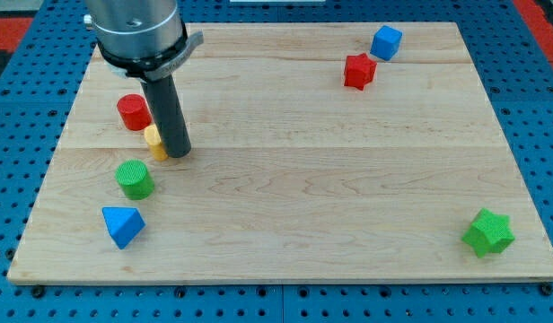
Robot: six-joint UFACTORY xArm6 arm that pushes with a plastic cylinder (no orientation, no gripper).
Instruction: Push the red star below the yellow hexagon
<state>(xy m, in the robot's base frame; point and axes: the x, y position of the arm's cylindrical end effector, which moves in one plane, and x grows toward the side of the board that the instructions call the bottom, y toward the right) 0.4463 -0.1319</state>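
Note:
The red star (358, 71) lies near the view's top right, just left and below a blue cube (386, 42). The yellow hexagon (153, 141) sits at the view's left, mostly hidden behind my rod. My tip (177, 152) rests on the board right against the yellow hexagon's right side, far left of the red star.
A red cylinder (133, 112) stands just up and left of the yellow hexagon. A green cylinder (134, 179) is below it, and a blue triangular block (123, 225) lower left. A green star (488, 232) sits at the bottom right. The wooden board (303, 206) has edges all round.

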